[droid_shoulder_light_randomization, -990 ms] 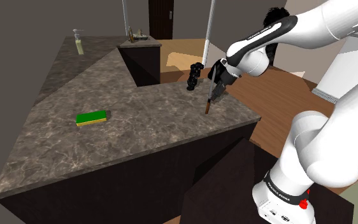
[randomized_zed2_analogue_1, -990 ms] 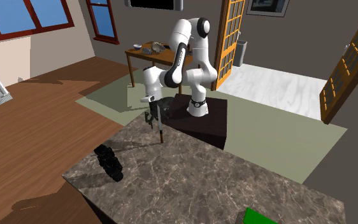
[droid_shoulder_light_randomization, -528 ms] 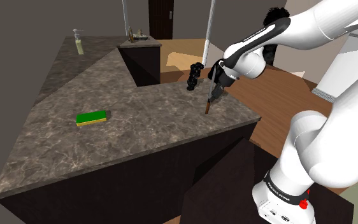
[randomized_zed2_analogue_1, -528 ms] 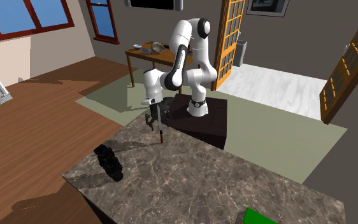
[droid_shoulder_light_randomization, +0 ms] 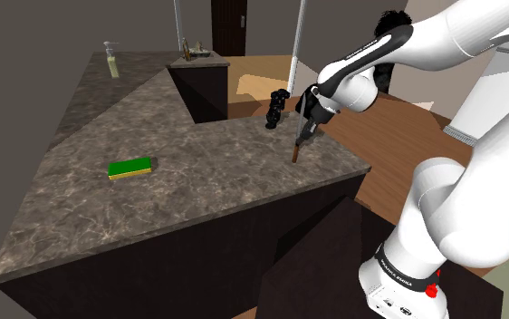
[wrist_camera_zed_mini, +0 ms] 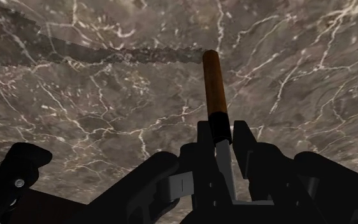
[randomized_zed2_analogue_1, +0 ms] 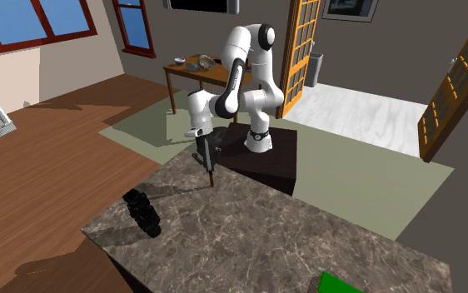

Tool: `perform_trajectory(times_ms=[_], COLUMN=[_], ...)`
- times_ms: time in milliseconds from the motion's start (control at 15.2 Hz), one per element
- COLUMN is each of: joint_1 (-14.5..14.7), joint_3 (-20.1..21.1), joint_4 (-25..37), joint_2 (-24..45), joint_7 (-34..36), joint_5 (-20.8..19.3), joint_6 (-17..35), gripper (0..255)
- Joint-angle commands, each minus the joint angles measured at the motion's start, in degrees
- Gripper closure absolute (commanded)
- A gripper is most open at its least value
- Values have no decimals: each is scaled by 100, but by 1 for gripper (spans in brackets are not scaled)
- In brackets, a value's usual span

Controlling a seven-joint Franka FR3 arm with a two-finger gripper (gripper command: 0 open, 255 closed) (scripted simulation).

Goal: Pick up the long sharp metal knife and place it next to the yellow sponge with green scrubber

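While the all-black two-finger gripper (wrist_camera_zed_mini: 223, 130), nearly closed, pinches the brown-handled metal knife (wrist_camera_zed_mini: 214, 83) by its blade, the knife hangs handle-down right of centre in the shoulder view. Risk: the thin blade slips or pivots en route to the green-topped yellow sponge (droid_shoulder_light_randomization: 130, 168), centre-left.

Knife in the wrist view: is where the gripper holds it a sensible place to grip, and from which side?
Probably yes. The gripper clasps the knife from above, by the flat blade next to the brown handle. The flat sides suit a pinch, and the handle hangs down toward the counter.
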Motion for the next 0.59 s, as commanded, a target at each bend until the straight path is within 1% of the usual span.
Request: perform_trajectory(times_ms=[0,198,528], joint_1=[0,1,-353], joint_3=[0,-1,335], joint_4=[0,0,104], joint_2=[0,1,-344], joint_7=[0,-1,508], joint_5=[0,2,-548], joint_6=[0,1,-321], gripper=[255,255,255])
